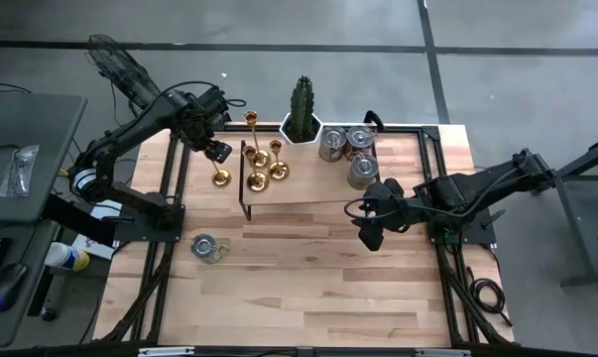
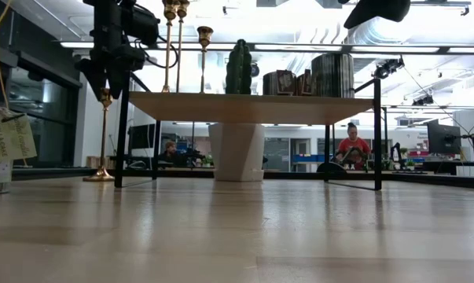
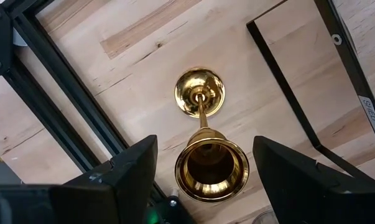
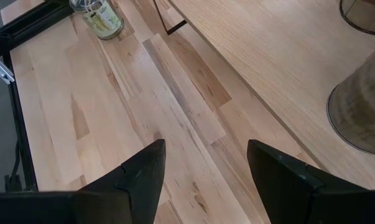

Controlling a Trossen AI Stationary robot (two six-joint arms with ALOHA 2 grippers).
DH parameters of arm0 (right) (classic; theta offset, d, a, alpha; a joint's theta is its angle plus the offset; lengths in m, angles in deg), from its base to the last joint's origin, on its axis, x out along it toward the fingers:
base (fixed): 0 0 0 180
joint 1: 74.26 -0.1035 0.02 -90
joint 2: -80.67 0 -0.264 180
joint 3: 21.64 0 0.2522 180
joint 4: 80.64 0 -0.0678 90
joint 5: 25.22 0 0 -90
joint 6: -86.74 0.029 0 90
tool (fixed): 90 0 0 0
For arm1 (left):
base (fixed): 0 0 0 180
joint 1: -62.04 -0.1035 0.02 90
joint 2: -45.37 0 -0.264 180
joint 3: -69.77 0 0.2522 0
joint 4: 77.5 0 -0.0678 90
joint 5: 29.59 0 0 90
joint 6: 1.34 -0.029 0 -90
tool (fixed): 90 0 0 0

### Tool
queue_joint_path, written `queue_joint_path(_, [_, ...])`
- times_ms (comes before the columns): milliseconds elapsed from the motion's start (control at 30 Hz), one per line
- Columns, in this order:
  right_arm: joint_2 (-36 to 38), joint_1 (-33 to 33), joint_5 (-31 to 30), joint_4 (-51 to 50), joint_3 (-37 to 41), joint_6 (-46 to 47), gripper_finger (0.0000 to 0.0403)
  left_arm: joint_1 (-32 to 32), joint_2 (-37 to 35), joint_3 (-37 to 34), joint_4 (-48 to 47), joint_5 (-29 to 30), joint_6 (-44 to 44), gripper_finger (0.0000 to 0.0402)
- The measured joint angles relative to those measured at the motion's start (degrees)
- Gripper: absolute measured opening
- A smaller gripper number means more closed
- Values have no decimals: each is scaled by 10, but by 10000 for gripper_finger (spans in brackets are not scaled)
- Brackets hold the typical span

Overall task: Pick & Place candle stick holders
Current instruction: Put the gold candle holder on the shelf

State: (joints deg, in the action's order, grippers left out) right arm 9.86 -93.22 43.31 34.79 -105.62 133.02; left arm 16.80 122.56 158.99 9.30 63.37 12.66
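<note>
A tall gold candle stick holder [image 3: 211, 171] stands upright on its round base [image 3: 199, 92] on the table, left of the raised wooden shelf [image 1: 308, 188]. My left gripper [image 3: 204, 142] hangs right above it, pointing down. It is open, with one finger on either side of the holder's cup and a gap between each finger and the cup. Three more gold holders [image 1: 262, 159] stand on the shelf's left end. My right gripper [image 1: 370, 236] hovers open over the table in front of the shelf's right part, with nothing between its fingers [image 4: 147, 168].
A cactus in a white pot [image 1: 301, 109] stands on the table behind the shelf, and silver tins [image 1: 348, 149] stand on the shelf's right part. A glass jar with a tag [image 1: 207, 248] sits on the table near the left arm's base. Bare wood lies in front of the shelf.
</note>
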Motion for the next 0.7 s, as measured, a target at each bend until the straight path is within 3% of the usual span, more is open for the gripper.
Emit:
queue_joint_path(333, [0, 0, 0, 0, 0, 0, 220, 0, 0, 0, 0, 0, 0, 250])
queue_joint_path(700, [0, 0, 0, 0, 0, 0, 220, 0, 0, 0, 0, 0, 0, 161])
